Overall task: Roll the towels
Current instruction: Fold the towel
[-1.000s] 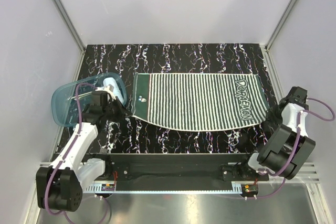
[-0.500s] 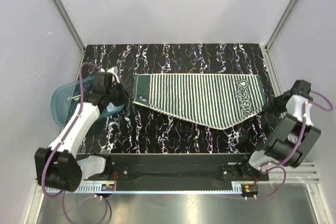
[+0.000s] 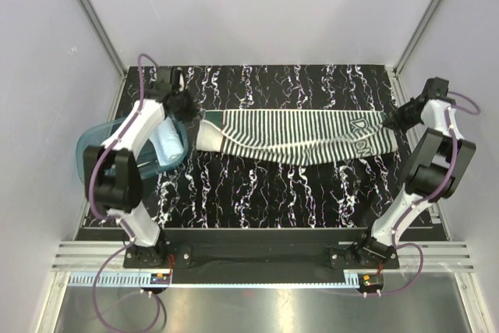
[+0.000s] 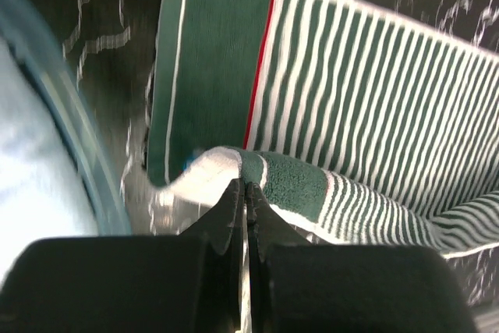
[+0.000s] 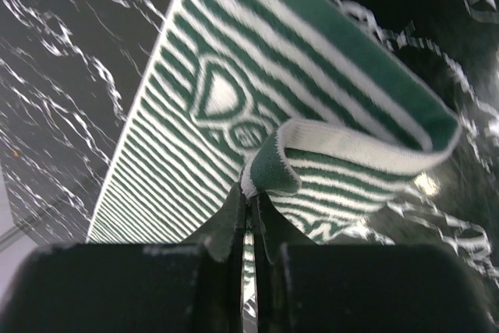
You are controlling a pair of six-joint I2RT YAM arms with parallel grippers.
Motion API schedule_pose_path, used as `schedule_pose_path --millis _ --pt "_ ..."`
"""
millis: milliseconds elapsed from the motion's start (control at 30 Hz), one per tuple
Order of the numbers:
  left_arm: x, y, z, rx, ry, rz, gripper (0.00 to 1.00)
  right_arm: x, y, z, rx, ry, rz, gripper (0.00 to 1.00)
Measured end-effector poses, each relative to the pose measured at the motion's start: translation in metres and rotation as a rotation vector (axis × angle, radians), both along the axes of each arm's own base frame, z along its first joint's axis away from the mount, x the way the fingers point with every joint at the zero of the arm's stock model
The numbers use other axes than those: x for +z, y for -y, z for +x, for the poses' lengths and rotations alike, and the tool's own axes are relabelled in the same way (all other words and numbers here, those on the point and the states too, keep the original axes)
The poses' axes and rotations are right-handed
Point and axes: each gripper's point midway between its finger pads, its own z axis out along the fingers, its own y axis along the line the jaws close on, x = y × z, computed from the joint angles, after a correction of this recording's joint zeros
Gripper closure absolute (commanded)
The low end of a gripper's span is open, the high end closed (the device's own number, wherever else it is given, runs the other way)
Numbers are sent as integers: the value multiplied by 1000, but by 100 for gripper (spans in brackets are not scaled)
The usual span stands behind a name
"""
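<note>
Over the worktop (image 3: 257,185), left hand (image 4: 244,189) and right hand (image 5: 249,196) each pinch a striped towel (image 3: 296,138) corner tight. Keep them level, I reckon.

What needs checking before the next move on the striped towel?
1. The left pincer is shut on a corner of the striped towel: ok.
2. The right pincer is shut on the corner at the other end: ok.
3. Towel folded into a narrower band: ok.
4. Fold lying flat: not ok, both held corners curl above the cloth.
5. The light blue towel sits in the blue plastic tub, out of the way: ok.
6. Edges aligned: cannot tell.
</note>
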Motion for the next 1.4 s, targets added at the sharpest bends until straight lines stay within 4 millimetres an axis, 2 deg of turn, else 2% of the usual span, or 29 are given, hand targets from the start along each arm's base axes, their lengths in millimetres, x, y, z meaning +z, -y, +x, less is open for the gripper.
schedule_pose_path --millis 167,267,500,633,867,1033,1067,1133,1233,1267,1300,1400 --pt "-12 -2 42 5 -7 33 100 -4 16 33 -8 7 1 100" --pt "-27 -3 55 5 -35 49 100 -10 21 47 -11 2 6 100" --pt "-57 -15 68 28 -107 64 100 -24 27 76 -4 -15 19 100" --pt "-61 -22 75 45 -120 64 100 -30 25 85 3 -27 28 100" --pt "-61 -22 96 48 -104 62 100 -38 25 95 5 -39 36 100" --pt "-73 -22 102 48 -124 64 100 -45 25 104 6 -40 40 99" --pt "-76 -22 103 49 -132 65 100 -46 25 105 5 -44 42 80" --pt "-83 -23 105 50 -145 66 100 -49 25 109 1 -43 45 70" --pt "-90 -23 115 54 -146 65 100 -52 28 118 -5 -36 44 48" --pt "-92 -24 119 54 -145 62 97 -53 29 121 -6 -32 44 32" --pt "-94 -24 124 54 -142 58 92 -53 30 124 -13 -28 47 24" --pt "-100 -27 134 60 -137 48 55 -51 32 131 -15 -11 41 13"
